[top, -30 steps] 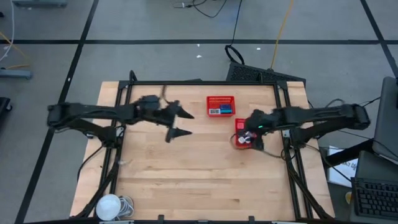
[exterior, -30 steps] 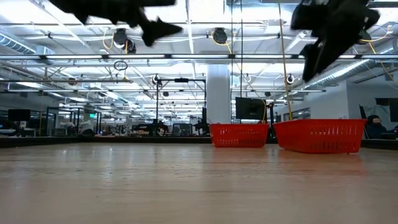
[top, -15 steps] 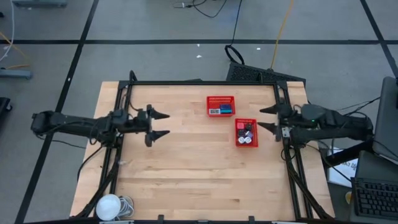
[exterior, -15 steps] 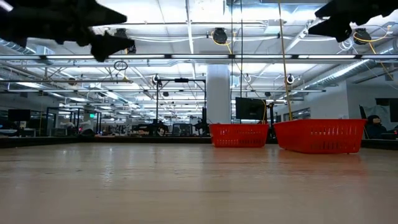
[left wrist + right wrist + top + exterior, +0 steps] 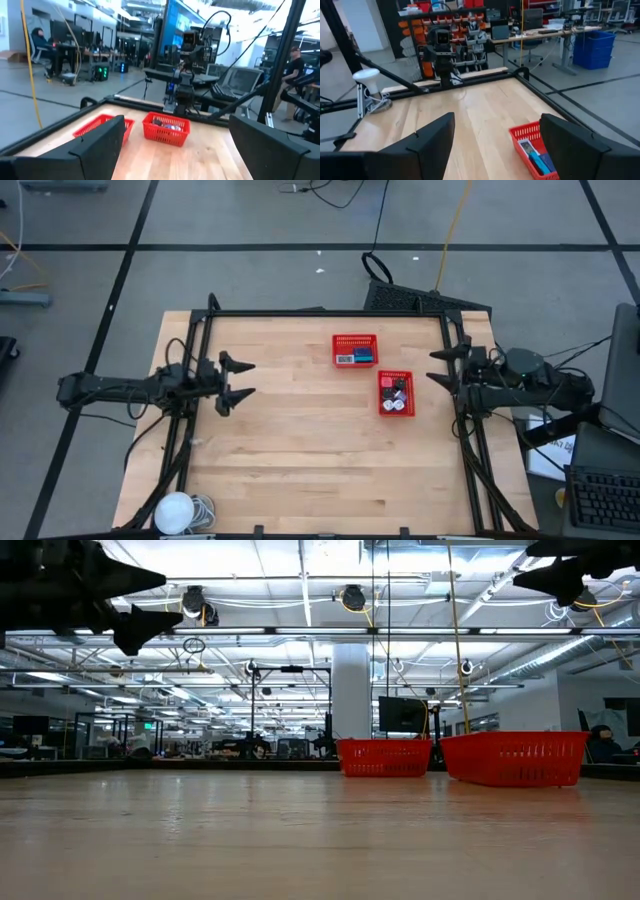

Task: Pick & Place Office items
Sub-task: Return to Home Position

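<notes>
Two red mesh baskets stand on the wooden table. The far basket [image 5: 355,350] holds a white labelled piece and a blue one [image 5: 538,161]. The basket nearer the right edge [image 5: 395,393] holds several small white, black and pink office items [image 5: 168,127]. My left gripper [image 5: 243,379] hovers open and empty near the table's left edge, pointing right. My right gripper [image 5: 434,367] hovers open and empty at the right edge, pointing left, just right of the second basket. In the low view both grippers [image 5: 140,602] [image 5: 548,564] hang high above the table.
A white lamp [image 5: 176,511] with a coiled cord sits at the near-left corner of the table. A black frame [image 5: 320,313] runs around the table's edges. Bare wood [image 5: 300,450] spreads across the middle and near side. People sit at desks in the room beyond.
My right gripper has risen from over the basket near the right edge and drawn back to the table's right edge, turning from pointing down to level. My left gripper has drawn back from the table's middle toward the left edge. The baskets have stayed put.
</notes>
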Controlling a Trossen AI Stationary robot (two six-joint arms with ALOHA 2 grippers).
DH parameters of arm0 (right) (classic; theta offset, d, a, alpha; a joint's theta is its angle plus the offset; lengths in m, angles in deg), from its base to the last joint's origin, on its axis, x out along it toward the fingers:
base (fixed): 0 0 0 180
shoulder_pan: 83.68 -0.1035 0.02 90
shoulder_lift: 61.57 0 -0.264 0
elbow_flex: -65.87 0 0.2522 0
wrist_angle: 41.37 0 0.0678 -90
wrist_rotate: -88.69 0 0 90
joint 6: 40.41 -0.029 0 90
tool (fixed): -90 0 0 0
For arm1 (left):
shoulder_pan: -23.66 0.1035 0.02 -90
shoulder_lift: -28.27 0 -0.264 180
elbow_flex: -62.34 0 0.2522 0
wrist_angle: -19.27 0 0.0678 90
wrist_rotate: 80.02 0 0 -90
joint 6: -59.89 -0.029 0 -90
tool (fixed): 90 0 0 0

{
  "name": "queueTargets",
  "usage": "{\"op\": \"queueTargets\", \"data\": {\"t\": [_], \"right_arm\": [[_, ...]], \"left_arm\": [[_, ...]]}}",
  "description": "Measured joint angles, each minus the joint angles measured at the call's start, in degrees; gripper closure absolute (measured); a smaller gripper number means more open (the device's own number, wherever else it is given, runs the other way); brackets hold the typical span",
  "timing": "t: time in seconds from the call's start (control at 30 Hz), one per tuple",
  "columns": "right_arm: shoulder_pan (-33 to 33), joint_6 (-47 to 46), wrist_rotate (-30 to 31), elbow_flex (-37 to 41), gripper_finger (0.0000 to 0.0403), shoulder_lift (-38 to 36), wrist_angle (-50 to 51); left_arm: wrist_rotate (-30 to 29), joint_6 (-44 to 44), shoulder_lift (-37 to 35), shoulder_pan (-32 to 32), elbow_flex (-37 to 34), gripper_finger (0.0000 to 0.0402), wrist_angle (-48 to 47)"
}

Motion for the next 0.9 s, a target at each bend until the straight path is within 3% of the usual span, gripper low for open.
{"op": "queueTargets", "data": {"t": [0.4, 0.73, 0.9], "right_arm": [[0.0, -0.3, -0.1, 0.6, 0.0121, -6.1, -1.1], [0.0, 4.1, -0.2, 7.8, 0.0126, -6.9, -7.5], [0.0, 3.9, -0.2, 13.7, 0.0124, -7.0, -15.5]], "left_arm": [[-0.1, -2.1, -8.6, 0.0, -0.2, 0.0041, -10.1], [-0.1, -2.5, -8.9, 0.0, -0.2, 0.0041, -10.2], [-0.1, -2.5, -8.9, 0.0, -0.2, 0.0041, -10.2]]}}
